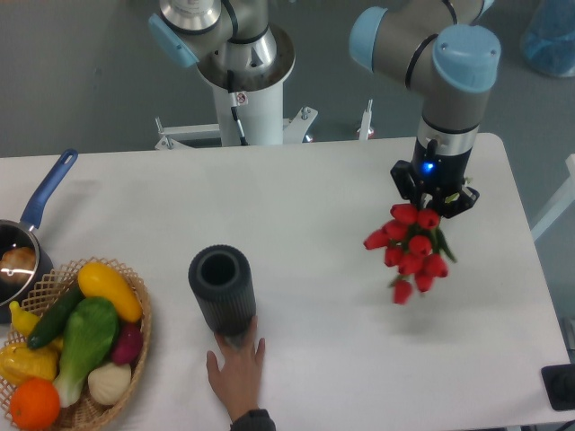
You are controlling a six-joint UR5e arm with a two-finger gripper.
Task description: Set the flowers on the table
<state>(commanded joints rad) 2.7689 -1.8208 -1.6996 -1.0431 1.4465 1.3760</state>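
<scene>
We judge the carry nearly done: our pincer [434, 202] grips the bunch of red artificial tulips [411, 248], which hangs above the white table [323, 197] at its right side. Next we should lower it, then let go.

No readable text, label, brand, number or sign is showing anywhere in the camera view; nothing legible is appearing on any surface.
</scene>
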